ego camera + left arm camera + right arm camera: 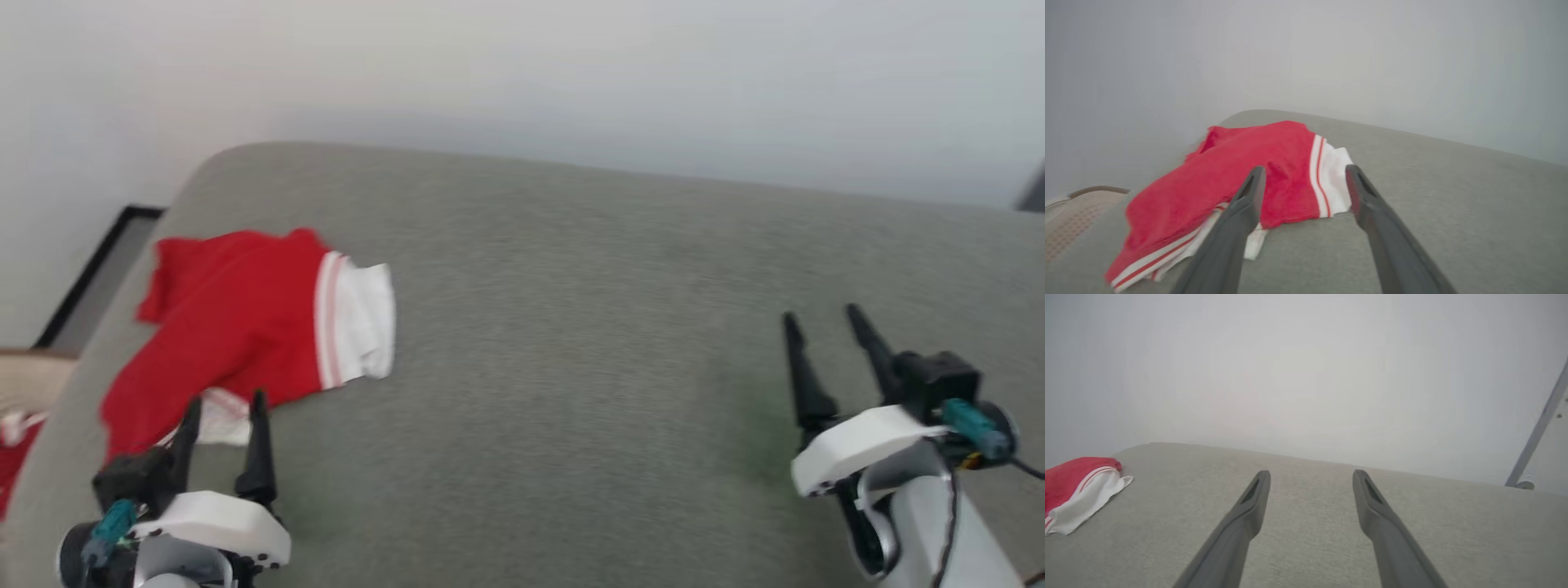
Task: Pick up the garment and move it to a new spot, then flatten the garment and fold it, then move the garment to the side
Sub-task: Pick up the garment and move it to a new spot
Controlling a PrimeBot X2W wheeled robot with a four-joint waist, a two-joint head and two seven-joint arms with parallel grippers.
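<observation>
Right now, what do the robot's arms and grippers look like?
The left gripper and right gripper each have two long dark tapering fingers on a white housing, with a teal connector behind. A black cable runs along the pale right forearm.

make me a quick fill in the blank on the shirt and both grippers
The garment lies bunched on the ____ side of the grey cushion in the head view.
The left gripper, near the garment, is ____ and holds nothing.
The right gripper is the ____ of the two from the garment.
Missing: left; open; farther.
</observation>
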